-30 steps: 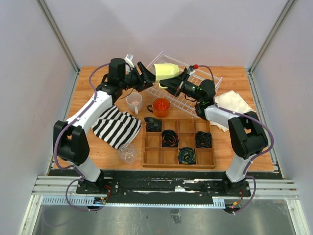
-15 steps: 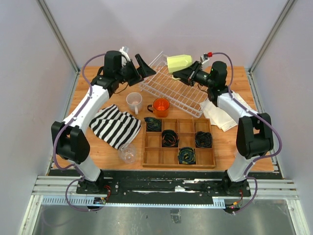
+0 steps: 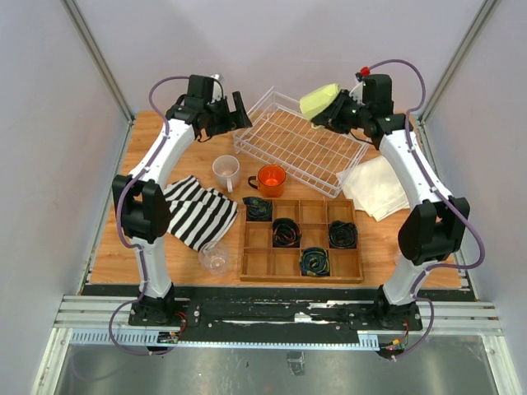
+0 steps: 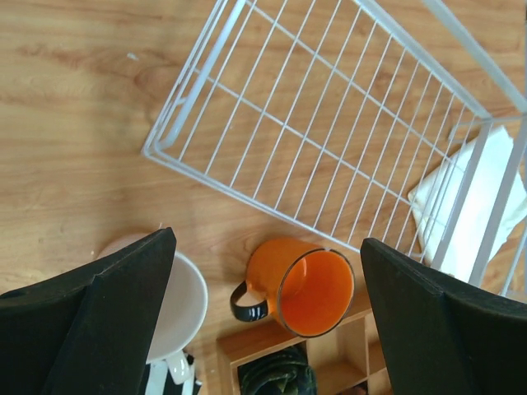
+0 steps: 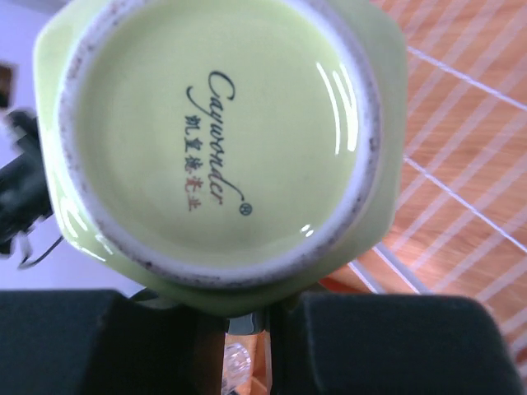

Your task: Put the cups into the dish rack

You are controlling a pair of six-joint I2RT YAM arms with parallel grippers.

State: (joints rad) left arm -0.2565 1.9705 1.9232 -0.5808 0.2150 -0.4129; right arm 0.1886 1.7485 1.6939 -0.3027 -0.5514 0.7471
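yellow-green mug (image 5: pixel 214 140): pale and glossy. I see its base square-on in the right wrist view, with a speckled unglazed ring and a dark script mark over small characters, some of them red.
mug location: off the table (image 3: pixel 395 247), tipped on its side in the air over the middle of the dish rack's far long side. It is not in the rack.
dish rack: white wire with a grid bottom and low sides, lying flat at the far middle of the table.
orange mug (image 3: pixel 270 178): dark handle, upright, mouth up. It sits on the table just beside the rack's near edge, close to the wooden tray (image 3: pixel 300 240).
white mug (image 3: pixel 226 171): upright on the table, left of the orange mug and apart from it.
clear tumbler (image 3: pixel 214 257): at the near edge of the striped cloth (image 3: pixel 193 212), left of the wooden tray. I can't tell which way up it is.
right gripper (image 3: pixel 338 111): fingers nearly together, clamped on the yellow-green mug. The part they pinch is hidden from me.
left gripper (image 4: pixel 268 239): fingers spread wide with nothing between them. It hangs above the rack's left corner, with the orange and white mugs below, and touches nothing.
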